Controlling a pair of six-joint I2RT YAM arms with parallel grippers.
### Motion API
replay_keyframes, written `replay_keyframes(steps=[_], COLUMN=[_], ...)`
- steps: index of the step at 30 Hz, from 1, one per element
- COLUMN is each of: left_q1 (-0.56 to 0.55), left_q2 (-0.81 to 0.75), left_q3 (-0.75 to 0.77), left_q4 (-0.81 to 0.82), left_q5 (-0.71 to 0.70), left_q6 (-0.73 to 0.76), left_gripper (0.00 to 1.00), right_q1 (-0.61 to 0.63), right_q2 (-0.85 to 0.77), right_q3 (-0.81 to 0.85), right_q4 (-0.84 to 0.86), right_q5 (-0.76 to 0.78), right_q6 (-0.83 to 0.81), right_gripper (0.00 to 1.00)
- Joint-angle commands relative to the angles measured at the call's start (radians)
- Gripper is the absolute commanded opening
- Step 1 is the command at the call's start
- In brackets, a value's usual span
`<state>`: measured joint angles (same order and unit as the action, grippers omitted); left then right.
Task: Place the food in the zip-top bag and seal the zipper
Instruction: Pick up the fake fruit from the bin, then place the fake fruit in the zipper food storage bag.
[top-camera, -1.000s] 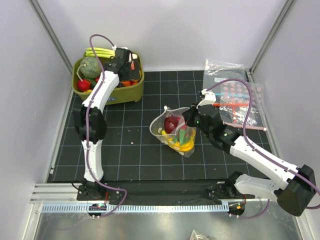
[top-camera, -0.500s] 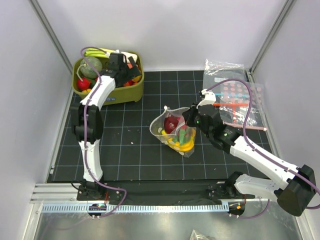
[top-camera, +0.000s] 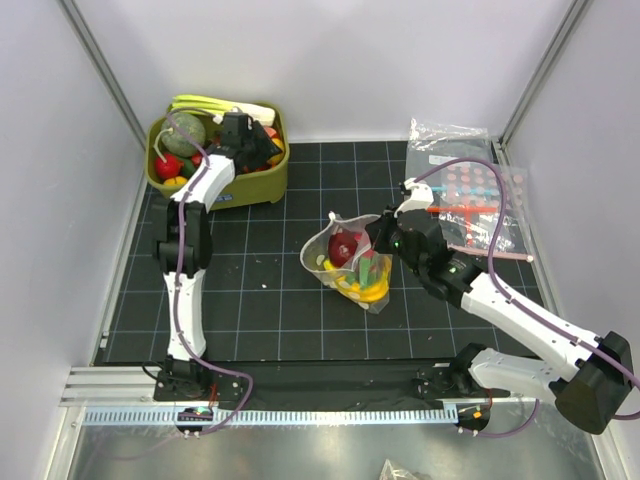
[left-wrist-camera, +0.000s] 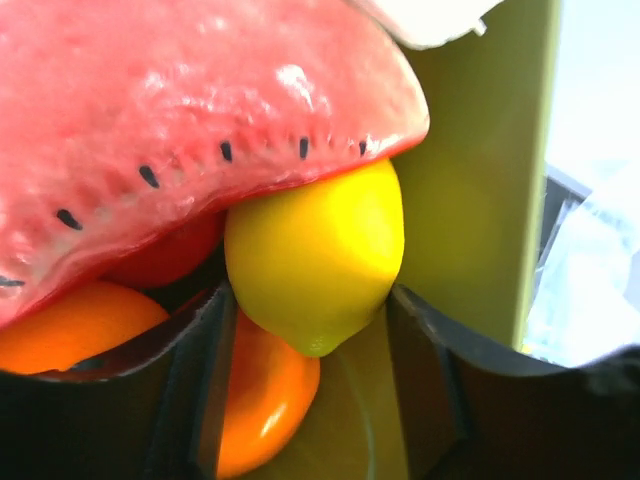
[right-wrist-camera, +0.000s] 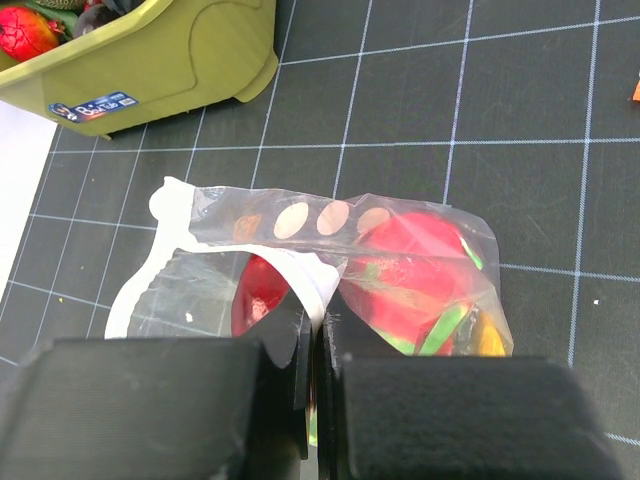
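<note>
The right gripper (right-wrist-camera: 312, 335) is pinching the rim of the zip-top bag (right-wrist-camera: 300, 225), jaws pressed together on the plastic, at the middle of the black mat (top-camera: 260, 300); a red fruit (right-wrist-camera: 415, 265) is lying inside. Farther back, the left gripper (left-wrist-camera: 308, 320) is reaching into the green bin (top-camera: 255, 185), jaws closed on the sides of a yellow lemon (left-wrist-camera: 315, 240)

Inside the olive-green plastic bin (top-camera: 245, 190) the left gripper (left-wrist-camera: 310, 310) has little room. A yellow toy lemon (left-wrist-camera: 315, 240) fills the gap between its fingers, a red watermelon slice (left-wrist-camera: 180, 110) overhangs, and the bin wall stands just right. The black gridded mat (top-camera: 260, 270) gives open passage to the clear cream-dotted zip-top bag (top-camera: 345, 262), where the right gripper (right-wrist-camera: 312, 340), pinching the rim, blocks the mouth's right side.
</note>
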<state>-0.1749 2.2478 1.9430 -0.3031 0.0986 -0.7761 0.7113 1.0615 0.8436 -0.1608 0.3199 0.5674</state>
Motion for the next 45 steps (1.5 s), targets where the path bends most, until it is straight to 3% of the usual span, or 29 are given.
replay_keyframes(steps=[1,6,11,21,27,29,32,37,45], left_q1=[0.012,0.018,0.022,0.022,0.012,-0.004,-0.089,-0.322,-0.516], left_q2=[-0.083,-0.203,-0.321,-0.517,-0.718,-0.829,-0.962,-1.082,-1.084], left_q3=[-0.058,-0.156,-0.226,-0.371,-0.599,-0.738,-0.9,-1.088,-1.155], left_q4=[0.1,0.159,0.174,0.2,0.33,0.424,0.502,0.57,0.622], left_q5=[0.0,-0.042,-0.079,-0.112,-0.016,-0.004,-0.02,-0.089,-0.074], left_q6=[-0.005,0.015,0.05,0.06,-0.101,-0.156,-0.14,-0.031,0.079], left_gripper=[0.53,0.34,0.25,0.22,0.21,0.21,0.21,0.21,0.2], right_q1=[-0.003,-0.003,-0.001,-0.003,-0.001,-0.003,-0.003,-0.001,-0.001], right_q2=[-0.025,-0.023,-0.029,-0.032,-0.021,-0.017,-0.014,-0.014,-0.009], right_q3=[0.025,0.026,0.023,0.023,0.025,0.026,0.029,0.029,0.034], right_q4=[0.038,0.038,0.037,0.038,0.038,0.038,0.033,0.037,0.029], right_q5=[0.031,0.025,0.027,0.022,0.025,0.024,0.028,0.028,0.042], right_q6=[0.008,0.011,0.011,0.011,0.011,0.011,0.011,0.008,0.003], right_gripper=[0.04,0.04,0.04,0.04,0.04,0.04,0.04,0.04,0.04])
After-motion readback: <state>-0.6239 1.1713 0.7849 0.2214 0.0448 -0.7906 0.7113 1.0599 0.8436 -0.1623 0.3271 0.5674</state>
